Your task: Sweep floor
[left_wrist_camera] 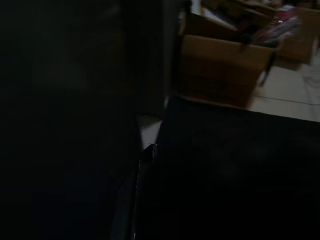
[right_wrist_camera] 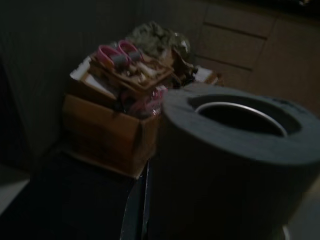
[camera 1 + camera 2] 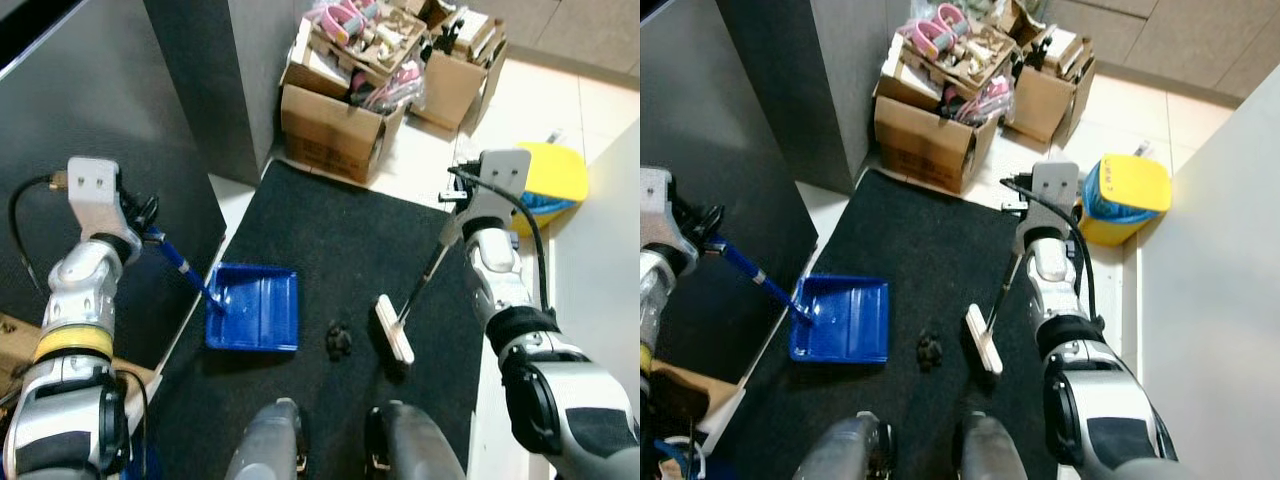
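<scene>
Item 1, debris clump (image 3: 340, 340): a small dark heap on the black mat (image 3: 330, 230), lying between the two tools, just in front of your robot's feet.

Item 2, blue dustpan (image 3: 254, 308): flat on the mat to the robot's left of the clump, near it but apart. Its blue handle (image 3: 178, 260) rises up and leftward to the left gripper (image 3: 150, 232). The fingers there appear clenched on the handle, though the dark left wrist view does not confirm it.

Item 3, brush head (image 3: 394, 329): pale, resting on the mat to the right of the clump, just beside it but apart. Its long axis runs roughly fore and aft, away from the robot. The thin brush stick (image 3: 428, 272) slants up and rightward to the right gripper (image 3: 452, 228); you cannot tell the state of those fingers, the hold being hidden by the wrist.

Key relation: pan, clump and brush lie nearly in one line across the mat, left to right. The right arm is the nearer worker; even so, the coming move is a rightward slide of the pan up to the clump, with the brush head, which you should hold steady, on its far side.

Item 4, surroundings: cardboard boxes (image 3: 335, 125) at the mat's far edge and a yellow bin (image 3: 555, 172) on the tiles to the far right, both well apart from the work.
</scene>
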`<state>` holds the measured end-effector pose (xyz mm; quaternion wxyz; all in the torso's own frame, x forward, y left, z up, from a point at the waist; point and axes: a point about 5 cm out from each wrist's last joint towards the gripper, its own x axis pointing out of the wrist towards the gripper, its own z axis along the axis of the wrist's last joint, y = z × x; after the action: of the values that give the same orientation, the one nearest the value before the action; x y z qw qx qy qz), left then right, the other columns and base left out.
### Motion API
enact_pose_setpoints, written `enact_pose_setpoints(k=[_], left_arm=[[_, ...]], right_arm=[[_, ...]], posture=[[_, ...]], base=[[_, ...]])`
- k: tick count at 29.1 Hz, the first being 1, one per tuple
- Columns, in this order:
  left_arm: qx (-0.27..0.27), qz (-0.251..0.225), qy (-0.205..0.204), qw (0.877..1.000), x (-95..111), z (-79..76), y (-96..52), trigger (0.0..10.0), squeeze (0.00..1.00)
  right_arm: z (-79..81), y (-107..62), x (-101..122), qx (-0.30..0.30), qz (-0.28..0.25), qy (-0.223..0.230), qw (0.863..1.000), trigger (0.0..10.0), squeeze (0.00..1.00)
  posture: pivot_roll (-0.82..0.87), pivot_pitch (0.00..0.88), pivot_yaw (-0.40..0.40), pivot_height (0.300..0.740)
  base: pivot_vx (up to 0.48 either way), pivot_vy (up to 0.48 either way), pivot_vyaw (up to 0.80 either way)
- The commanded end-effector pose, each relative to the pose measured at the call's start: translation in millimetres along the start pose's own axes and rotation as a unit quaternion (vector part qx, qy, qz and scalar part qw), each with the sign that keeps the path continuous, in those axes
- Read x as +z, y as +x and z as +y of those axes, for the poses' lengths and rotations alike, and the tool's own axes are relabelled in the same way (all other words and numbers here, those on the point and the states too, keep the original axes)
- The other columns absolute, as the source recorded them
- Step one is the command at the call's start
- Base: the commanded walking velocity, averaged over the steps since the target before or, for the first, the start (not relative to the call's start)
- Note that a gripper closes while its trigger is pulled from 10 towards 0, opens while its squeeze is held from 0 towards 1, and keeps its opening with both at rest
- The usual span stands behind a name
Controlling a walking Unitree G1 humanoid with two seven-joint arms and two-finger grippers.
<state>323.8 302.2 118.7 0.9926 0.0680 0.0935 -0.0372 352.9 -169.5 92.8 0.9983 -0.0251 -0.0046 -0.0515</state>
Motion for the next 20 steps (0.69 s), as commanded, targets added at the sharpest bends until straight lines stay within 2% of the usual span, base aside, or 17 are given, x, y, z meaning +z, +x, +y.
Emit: enact_pose_setpoints(k=[1, 5, 11, 14, 20], left_arm=[[-0.025, 0.001, -0.02, 0.999, -2, -13.7, 7.0, 10.0, 0.0], [-0.043, 0.006, -0.048, 0.998, 1, -24.0, 16.7, 10.0, 0.0], [-0.061, 0.017, -0.062, 0.996, 5, -34.4, 27.0, 10.0, 0.0], [-0.06, 0.028, -0.059, 0.996, 7, -36.3, 30.9, 10.0, 0.0], [-0.062, 0.06, -0.016, 0.996, 9, -34.6, 33.6, 10.0, 0.0]], right_arm=[[-4.3, 2.6, 2, -0.014, 0.001, -0.01, 1.0, 10.0, 0.0], [-9.5, 4.5, 5, -0.028, -0.005, -0.014, 0.999, 10.0, 0.0], [-15.0, 6.2, 10, -0.053, -0.016, -0.013, 0.998, 10.0, 0.0], [-17.9, 6.7, 12, -0.072, -0.025, -0.013, 0.997, 10.0, 0.0], [-17.0, 6.4, 13, -0.094, -0.029, -0.013, 0.995, 10.0, 0.0]], posture=[[0.05, 0.103, -0.072, 0.74], [0.03, 0.106, -0.06, 0.74], [0.02, 0.118, -0.043, 0.74], [0.01, 0.128, -0.029, 0.74], [0.01, 0.139, -0.009, 0.74]], base=[[0.0, 0.0, 0.0], [0.0, 0.0, 0.0], [0.0, 0.0, 0.0], [0.0, 0.0, 0.0], [0.0, 0.0, 0.0]])
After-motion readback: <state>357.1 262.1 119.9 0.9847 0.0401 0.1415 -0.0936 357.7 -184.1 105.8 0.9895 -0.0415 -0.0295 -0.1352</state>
